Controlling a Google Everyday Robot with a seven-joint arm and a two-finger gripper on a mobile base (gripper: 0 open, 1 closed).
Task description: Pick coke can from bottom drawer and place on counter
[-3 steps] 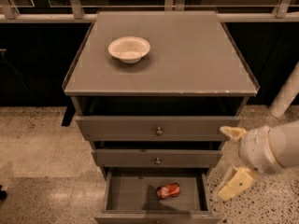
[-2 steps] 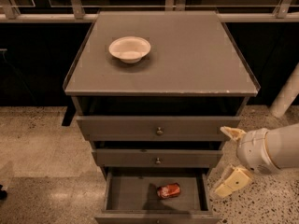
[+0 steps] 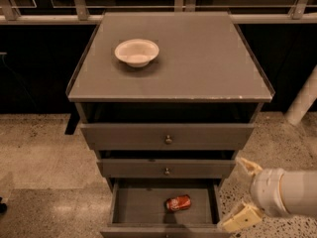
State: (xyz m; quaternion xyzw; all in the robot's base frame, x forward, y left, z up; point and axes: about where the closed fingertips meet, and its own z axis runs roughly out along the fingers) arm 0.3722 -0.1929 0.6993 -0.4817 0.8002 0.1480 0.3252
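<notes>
Since the earlier frames the gripper [image 3: 233, 193] has dropped lower at the right edge of the frame, from beside the middle drawer [image 3: 148, 168] to beside the bottom drawer [image 3: 138, 206]; the can and bowl lie as before. The gripper now hangs at the lower right, just off the right front corner of the open bottom drawer, on a thick white wrist [image 3: 285, 192] that enters from the right. Its 2 tan fingers [image 3: 249, 165] are spread wide apart, 1 above the other, with nothing between them.

The coke can [image 3: 178, 203] lies on its side on the floor of the bottom drawer, right of centre and towards the front, apart from the gripper. The drawer is pulled out towards the bottom of the frame.

Above it, the middle drawer and the top drawer [image 3: 124, 135] each carry 1 small knob. The counter [image 3: 208, 58] fills the upper centre of the frame, and a white bowl [image 3: 136, 52] stands upright on its upper left part. Speckled stone floor [image 3: 39, 152] lies to either side of the cabinet.
</notes>
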